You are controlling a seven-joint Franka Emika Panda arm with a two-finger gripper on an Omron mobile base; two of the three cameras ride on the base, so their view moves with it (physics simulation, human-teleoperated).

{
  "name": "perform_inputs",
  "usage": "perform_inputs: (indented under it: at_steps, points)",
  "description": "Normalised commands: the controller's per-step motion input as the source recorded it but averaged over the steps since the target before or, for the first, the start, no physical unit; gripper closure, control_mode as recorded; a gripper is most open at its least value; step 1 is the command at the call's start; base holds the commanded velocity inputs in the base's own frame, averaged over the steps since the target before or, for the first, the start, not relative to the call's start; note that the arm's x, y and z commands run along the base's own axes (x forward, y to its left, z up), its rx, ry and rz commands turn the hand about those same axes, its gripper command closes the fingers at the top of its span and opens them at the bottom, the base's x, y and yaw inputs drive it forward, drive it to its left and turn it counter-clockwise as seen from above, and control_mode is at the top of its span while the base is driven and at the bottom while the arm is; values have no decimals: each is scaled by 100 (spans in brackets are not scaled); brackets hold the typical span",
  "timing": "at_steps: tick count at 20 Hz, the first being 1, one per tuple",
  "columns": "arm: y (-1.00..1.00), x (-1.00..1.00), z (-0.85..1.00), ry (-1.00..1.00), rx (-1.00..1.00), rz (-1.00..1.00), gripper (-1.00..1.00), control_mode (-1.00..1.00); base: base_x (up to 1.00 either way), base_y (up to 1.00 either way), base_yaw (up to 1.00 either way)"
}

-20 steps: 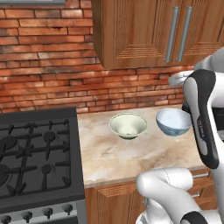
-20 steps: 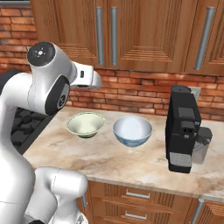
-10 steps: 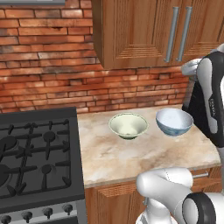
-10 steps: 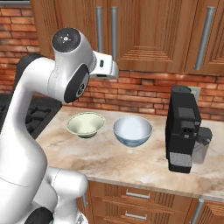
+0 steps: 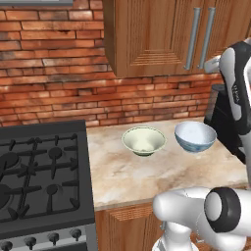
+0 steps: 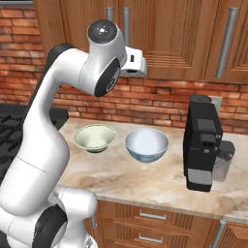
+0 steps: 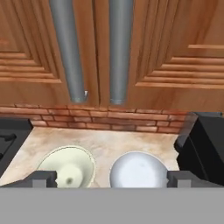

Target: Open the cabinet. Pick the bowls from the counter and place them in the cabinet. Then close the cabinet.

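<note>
The gripper (image 7: 112, 178) is released; the cabinet (image 7: 166, 52) door is stiff, so grasp its smooth metal handle (image 7: 120, 48).

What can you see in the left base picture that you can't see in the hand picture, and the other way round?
The left base view alone has the black gas stove's knobs and full top, and lots of brick wall. The hand view alone has the two dark fingers, standing wide apart, close under the cabinet's bar handles. Both have the green-cream bowl, the blue bowl, the marble counter, the shut cabinet doors and the black coffee machine.
</note>
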Motion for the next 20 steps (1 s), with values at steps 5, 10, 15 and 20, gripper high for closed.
perform_inputs:
  at_steps: [5,10,15,20]
  points:
    - [-15,75,7,0,-1,4,-100,-100,0,0,0]
    - [-11,64,7,-4,-5,7,-100,-100,0,0,0]
    - [-10,58,0,-10,-1,8,-100,-100,0,0,0]
    - [0,51,0,-10,-9,3,-100,-100,0,0,0]
